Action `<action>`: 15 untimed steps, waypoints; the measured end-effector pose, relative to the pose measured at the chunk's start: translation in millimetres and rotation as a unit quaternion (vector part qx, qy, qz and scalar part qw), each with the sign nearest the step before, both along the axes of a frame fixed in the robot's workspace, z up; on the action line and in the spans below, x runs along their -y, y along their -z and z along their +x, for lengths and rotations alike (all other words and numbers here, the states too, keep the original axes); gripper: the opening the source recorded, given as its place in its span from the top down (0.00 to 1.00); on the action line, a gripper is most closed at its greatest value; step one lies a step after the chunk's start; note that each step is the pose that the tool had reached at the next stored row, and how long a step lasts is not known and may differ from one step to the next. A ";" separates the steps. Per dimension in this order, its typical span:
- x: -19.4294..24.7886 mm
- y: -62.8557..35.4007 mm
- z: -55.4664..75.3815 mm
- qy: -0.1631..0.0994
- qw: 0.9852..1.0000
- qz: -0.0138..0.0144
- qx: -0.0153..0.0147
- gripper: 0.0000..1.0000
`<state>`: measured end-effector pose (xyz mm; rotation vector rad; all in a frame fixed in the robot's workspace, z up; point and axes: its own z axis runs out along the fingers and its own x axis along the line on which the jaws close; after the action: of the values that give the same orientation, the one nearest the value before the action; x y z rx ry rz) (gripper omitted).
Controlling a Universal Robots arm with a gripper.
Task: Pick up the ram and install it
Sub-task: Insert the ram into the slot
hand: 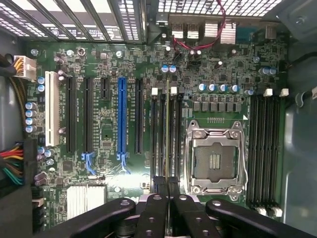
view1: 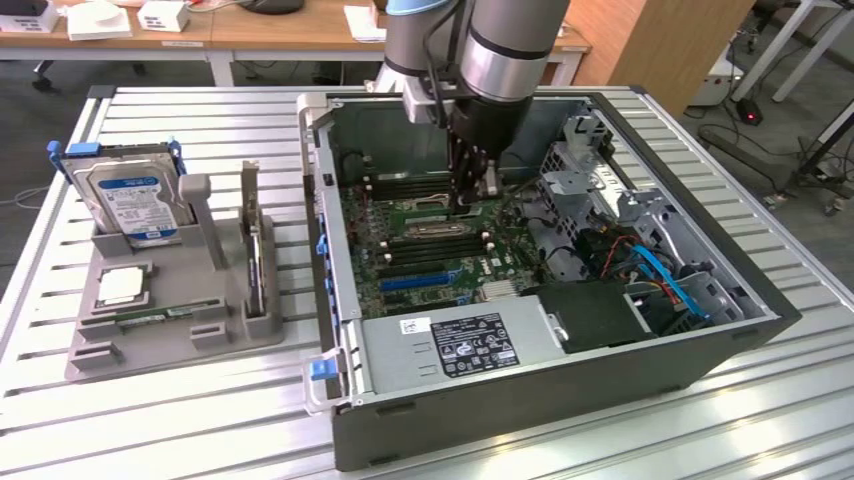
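My gripper [view1: 470, 198] reaches down inside the open computer case [view1: 534, 410], just above the motherboard [view1: 400, 215]. In the wrist view its black fingers [hand: 159, 198] are shut on the ram [hand: 168, 139]. The ram shows edge-on as a thin greenish line. It runs along the dark memory slots [hand: 161, 134] between their white clips, beside the empty CPU socket [hand: 215, 158]. Whether the ram sits in a slot or just above it I cannot tell.
A blue expansion slot [hand: 122, 114] and a second bank of memory slots [hand: 265, 148] flank the spot. The power supply [view1: 447, 345] and drive cages [view1: 601, 200] crowd the case. A grey tray [view1: 174, 330] on the exterior view's left holds a hard drive [view1: 134, 195] and a thin green strip [view1: 144, 320].
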<state>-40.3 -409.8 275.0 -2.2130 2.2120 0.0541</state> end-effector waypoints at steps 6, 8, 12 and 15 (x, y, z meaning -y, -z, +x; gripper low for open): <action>0.0 4.5 -0.1 0.000 1.000 0.000 0.000 0.89; 0.1 6.5 -0.1 0.000 1.000 0.000 0.000 0.89; 0.1 8.4 -0.1 0.000 1.000 0.000 0.000 0.89; 0.1 8.5 -0.1 0.000 1.000 0.000 0.000 0.89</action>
<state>-40.4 -409.9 266.5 -2.2131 2.2121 0.0539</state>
